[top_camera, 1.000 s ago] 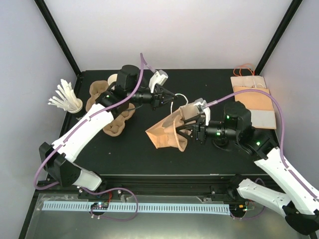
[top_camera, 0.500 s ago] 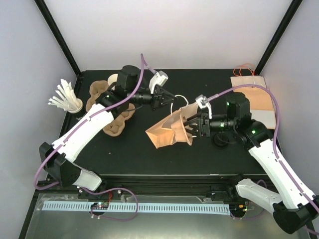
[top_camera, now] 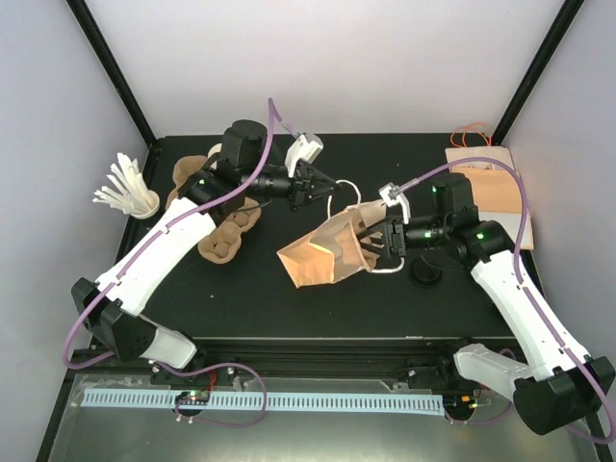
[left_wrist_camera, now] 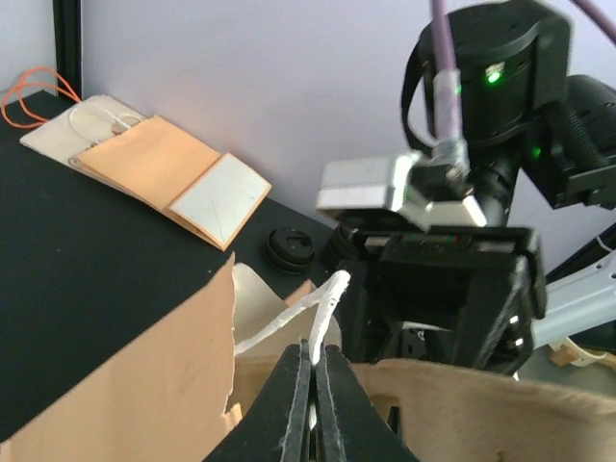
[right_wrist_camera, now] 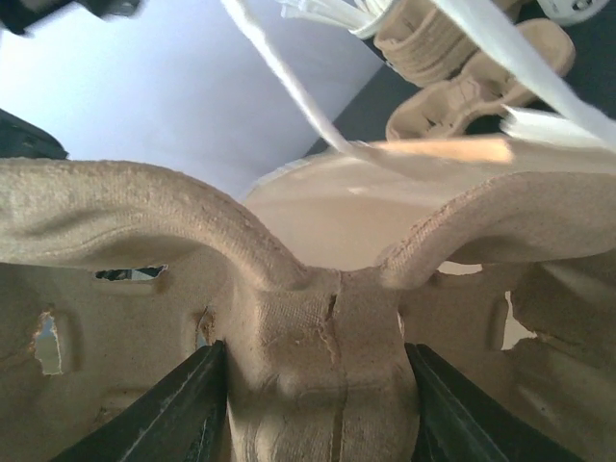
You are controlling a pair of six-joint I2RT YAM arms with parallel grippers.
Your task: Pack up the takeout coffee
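The brown paper bag hangs tilted above the black table, mouth toward the right. My left gripper is shut on the bag's white paper handle and holds it up; its jaws pinch the handle. My right gripper is shut on the middle post of a brown pulp cup carrier at the bag's mouth. The takeout coffee is not in view. A round black lid lies on the table by the right arm, with no white cup showing under it.
A stack of pulp carriers lies left of the bag. A cup of white stirrers stands at the left edge. Flat folded bags lie at the back right. A white cup is behind the left arm.
My right gripper has moved the carrier a little down and back at the bag's mouth. The right arm's elbow swung back, uncovering more of the black lid. The left gripper barely moved.
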